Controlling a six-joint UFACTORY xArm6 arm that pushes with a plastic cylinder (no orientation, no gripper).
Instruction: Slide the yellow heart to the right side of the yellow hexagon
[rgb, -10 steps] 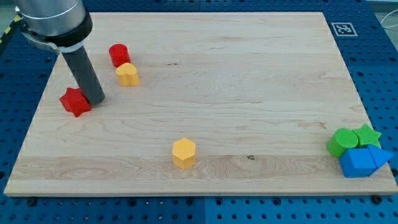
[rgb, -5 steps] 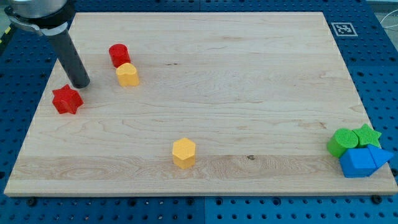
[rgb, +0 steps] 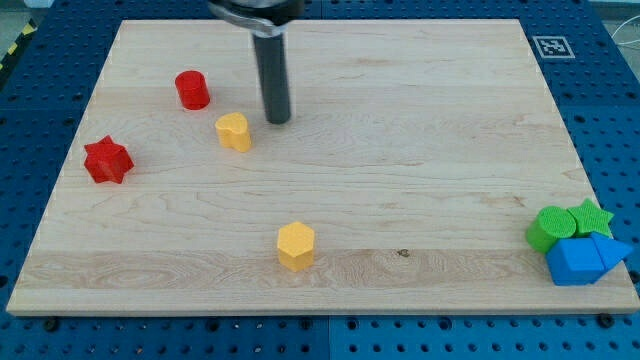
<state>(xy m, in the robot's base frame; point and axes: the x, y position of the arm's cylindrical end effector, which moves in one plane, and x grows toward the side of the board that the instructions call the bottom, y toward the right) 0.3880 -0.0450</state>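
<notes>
At the view's left edge of the wooden tabletop (rgb: 400, 180), you see the red star (rgb: 108, 160), lying flat and well apart from the other blocks. Up and to the right of it stands the red cylinder (rgb: 192, 90), near the view's top.

Next, locate the yellow heart (rgb: 234, 131), below and to the right of the red cylinder, with clear board between them. The rod descends from the view's top, and my tip (rgb: 279, 121) rests on the tabletop just to the right of the yellow heart and slightly above it; a narrow gap shows between the two, so they are near but not touching. This arm has no fingers, so there is no released or clenched state to report.

Lower down, near the view's bottom and a little right of the heart, you find the yellow hexagon (rgb: 296, 246), standing alone and well apart from the heart.

At the view's lower right corner, four blocks cluster together: the green cylinder (rgb: 548, 229), the green star (rgb: 592, 217), the blue cube (rgb: 573, 261) and a blue wedge-like block (rgb: 610, 248), its shape unclear.
</notes>
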